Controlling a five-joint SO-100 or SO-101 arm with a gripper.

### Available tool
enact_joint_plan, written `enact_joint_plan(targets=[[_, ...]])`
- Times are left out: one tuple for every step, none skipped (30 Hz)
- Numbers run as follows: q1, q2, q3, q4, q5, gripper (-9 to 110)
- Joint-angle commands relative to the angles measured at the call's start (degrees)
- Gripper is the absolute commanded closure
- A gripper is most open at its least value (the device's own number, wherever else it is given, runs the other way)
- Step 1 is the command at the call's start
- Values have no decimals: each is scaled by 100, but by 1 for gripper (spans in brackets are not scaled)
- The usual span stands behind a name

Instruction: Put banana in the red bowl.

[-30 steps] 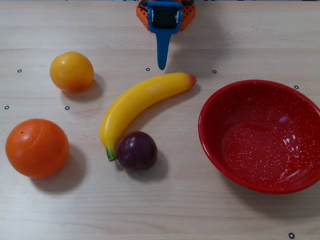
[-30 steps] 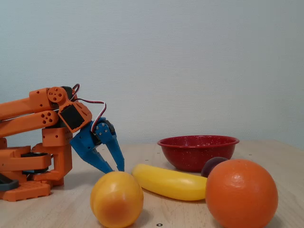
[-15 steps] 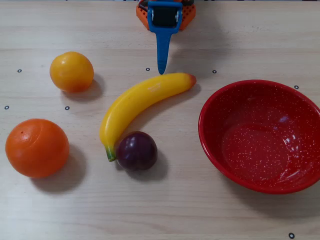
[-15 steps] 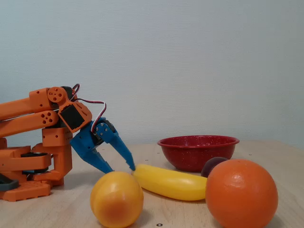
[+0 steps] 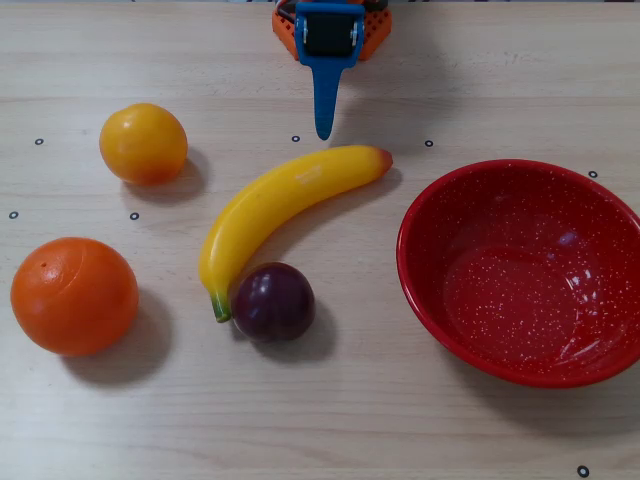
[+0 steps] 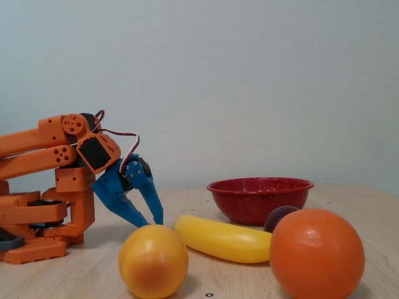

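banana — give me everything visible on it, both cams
The banana is a long, curved, glossy yellow piece that looks like plastic, with an orange-red tip toward the red bowl and a green stem end at lower left in the overhead view. A faint mark sits on its upper side. It lies flat on the wooden table, outside the bowl. Its stem end sits against the dark purple fruit. The gripper is nearby, not touching it. In the fixed view the big orange hides one end.

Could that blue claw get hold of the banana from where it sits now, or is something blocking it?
Probably yes. In the overhead view the gripper sits just behind the banana with bare table between them. The dark purple fruit touches only the stem end, on the far side. The fixed view shows the gripper slightly open.
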Motion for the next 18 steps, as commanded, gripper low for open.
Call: enact_joint_plan(targets=[[-26, 79, -132, 18, -18, 102], [-105, 79, -132, 18, -97, 102], [-149, 79, -132, 18, -141, 102], [-167, 62, -141, 18, -193, 102], [-176, 26, -149, 18, -255, 102], [-176, -26, -167, 18, -334, 102], [-176, -105, -193, 18, -404, 102], [-176, -185, -237, 9, -483, 102], [-158, -281, -308, 9, -536, 102], [-149, -369, -413, 9, -598, 102], [-149, -466, -536, 18, -677, 102], [-149, -563, -677, 53, -773, 102], [-149, -659, -826, 132, -914, 102], [-123, -738, -993, 211, -1072, 102], [-70, -835, -1160, 255, -1248, 102], [-9, -923, -1318, 308, -1459, 102], [79, -1020, -1494, 369, -1679, 102], [176, -1134, -1661, 396, -1872, 102]])
